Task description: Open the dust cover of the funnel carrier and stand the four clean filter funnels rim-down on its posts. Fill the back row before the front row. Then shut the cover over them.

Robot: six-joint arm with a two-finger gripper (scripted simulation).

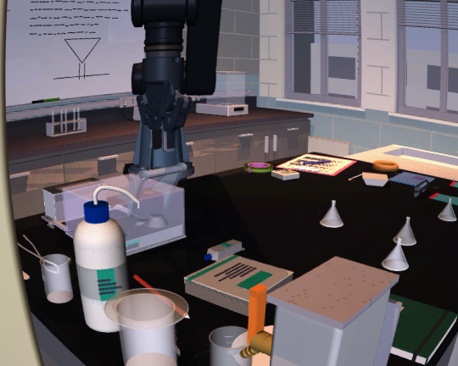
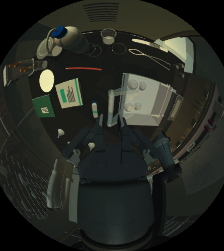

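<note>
The clear dust cover (image 1: pixel 124 199) lies shut over the funnel carrier (image 1: pixel 112 216), with its bar handle (image 1: pixel 163 170) along the top edge. My gripper (image 1: pixel 165 148) stands above that handle (image 2: pixel 110 108), fingers partly open and holding nothing. Through the cover I see round posts (image 2: pixel 135 95) on the carrier's base. Several clean filter funnels stand rim-down on the black bench to the right: one (image 1: pixel 331 214) nearer the middle, two (image 1: pixel 405 231) (image 1: pixel 395 255) close together, and one (image 1: pixel 447 210) further right.
A wash bottle (image 1: pixel 99 262) with a blue cap stands in front of the carrier. Beakers (image 1: pixel 57 277) (image 1: pixel 148 326) sit beside it. A small vial (image 1: pixel 224 250) and a booklet lie between the carrier and the funnels, and a grey box stands in the near foreground.
</note>
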